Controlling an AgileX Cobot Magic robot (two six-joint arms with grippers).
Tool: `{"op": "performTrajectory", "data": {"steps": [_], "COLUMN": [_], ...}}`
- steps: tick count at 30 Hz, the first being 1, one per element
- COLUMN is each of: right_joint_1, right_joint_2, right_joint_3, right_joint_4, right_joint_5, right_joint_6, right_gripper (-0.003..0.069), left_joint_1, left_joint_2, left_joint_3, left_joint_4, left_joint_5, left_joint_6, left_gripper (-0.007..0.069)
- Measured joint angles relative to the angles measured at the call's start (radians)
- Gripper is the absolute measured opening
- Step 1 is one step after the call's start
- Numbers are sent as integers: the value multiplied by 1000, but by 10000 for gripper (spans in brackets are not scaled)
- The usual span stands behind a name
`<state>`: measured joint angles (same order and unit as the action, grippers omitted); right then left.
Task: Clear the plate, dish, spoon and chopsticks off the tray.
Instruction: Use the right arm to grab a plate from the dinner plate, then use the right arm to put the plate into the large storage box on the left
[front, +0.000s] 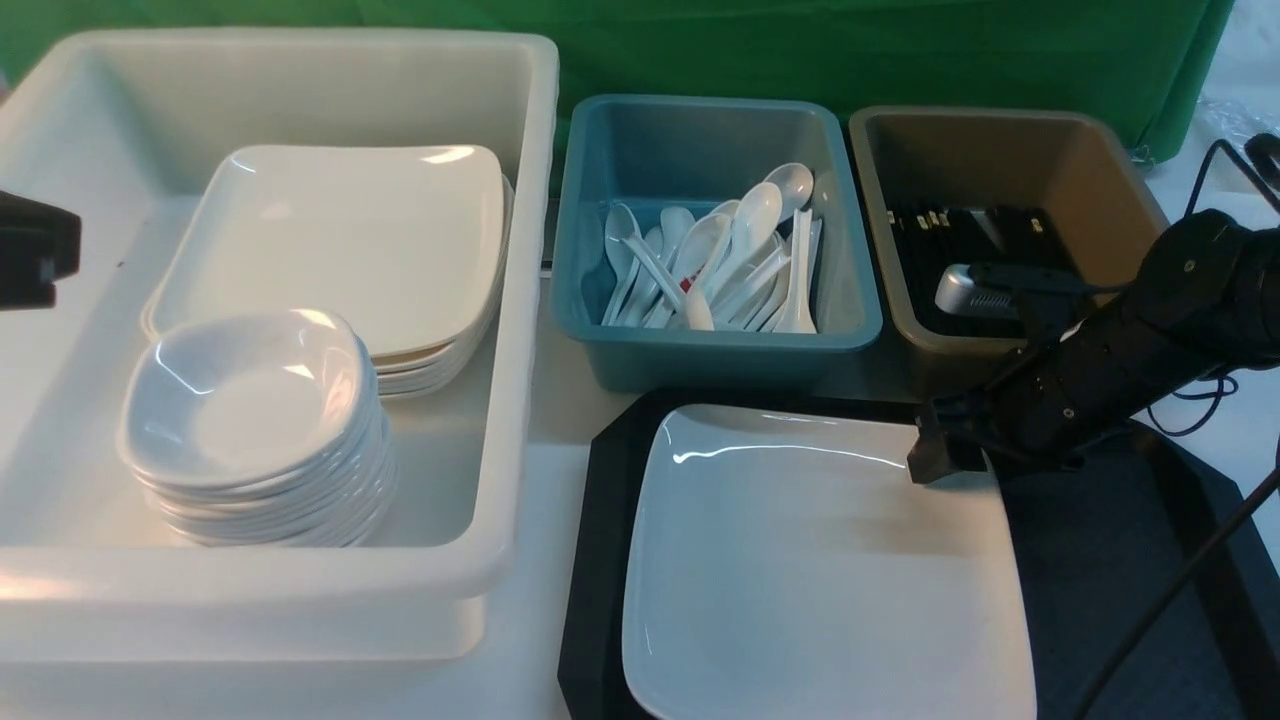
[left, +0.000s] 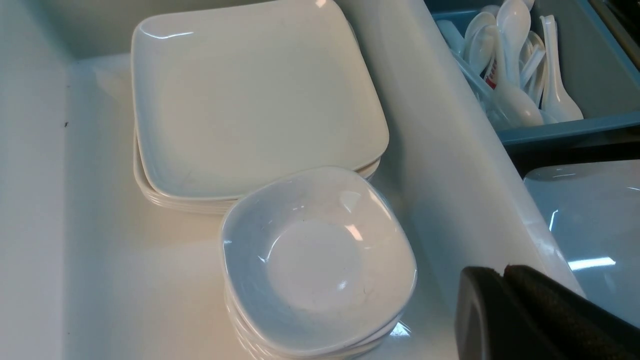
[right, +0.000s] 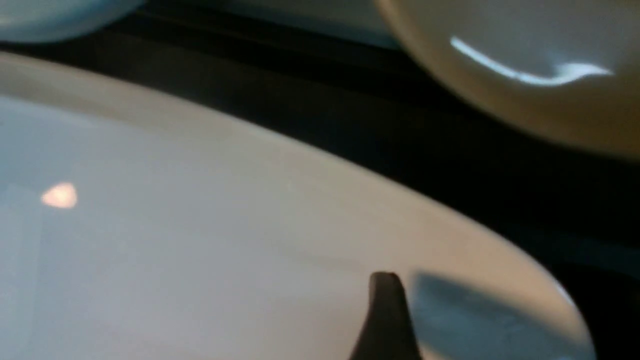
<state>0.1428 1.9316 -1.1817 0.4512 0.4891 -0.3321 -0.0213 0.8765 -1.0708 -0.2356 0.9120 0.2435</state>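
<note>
One item is left on the tray, as far as shows: the plate, lying flat with its far right corner directly under the right gripper.

- **Right gripper:** one fingertip sits just above the plate's rim. The jaws are apart. No lift is visible.
- **Left gripper:** the pads are pressed together and hold nothing. It hovers over the white tub.
- **Below the left gripper:** a stack of small dishes, and beyond those a stack of square plates.
- **Beyond the right gripper:** the brown tub, with black chopsticks inside.
- **Between the two grippers, further out:** the blue tub, with a heap of white spoons.
- **Tray:** no dish, spoon or chopsticks are visible on it, though the stretch beneath the right arm is hidden.

Judged status: three of the four items are probably cleared. The plate is outstanding and most likely goes to the white tub, on the left gripper's side.
</note>
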Motion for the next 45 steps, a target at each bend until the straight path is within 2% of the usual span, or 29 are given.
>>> {"op": "performTrajectory", "data": {"steps": [1,2,3,4,5,12,16,22,29,45], "right_joint_1": [0,0,0,0,0,0,0,0,1,1], "right_joint_2": [1,3,3,7,7,-13,-65,-259,-407,-569], "right_joint_3": [0,0,0,0,-1,0,0,1,1,-13], "right_joint_4": [0,-1,-1,7,17,22,10,17,10,-36], "right_joint_5": [-3,-4,-4,-3,1,36,87,212,225,243], "right_joint_6": [-1,-12,-14,-36,-46,-57,-78,-128,-134,-158], "right_gripper": [499,446,423,306,279,277,227,106,65,62], "left_joint_1": [0,0,0,0,0,0,0,0,0,0], "left_joint_2": [0,0,0,0,0,0,0,0,0,0], "left_joint_3": [0,0,0,0,0,0,0,0,0,0], "left_joint_4": [0,0,0,0,0,0,0,0,0,-16], "left_joint_5": [0,0,0,0,0,0,0,0,0,0], "left_joint_6": [0,0,0,0,0,0,0,0,0,0], "left_gripper": [14,14,14,14,14,14,14,14,14,14]}}
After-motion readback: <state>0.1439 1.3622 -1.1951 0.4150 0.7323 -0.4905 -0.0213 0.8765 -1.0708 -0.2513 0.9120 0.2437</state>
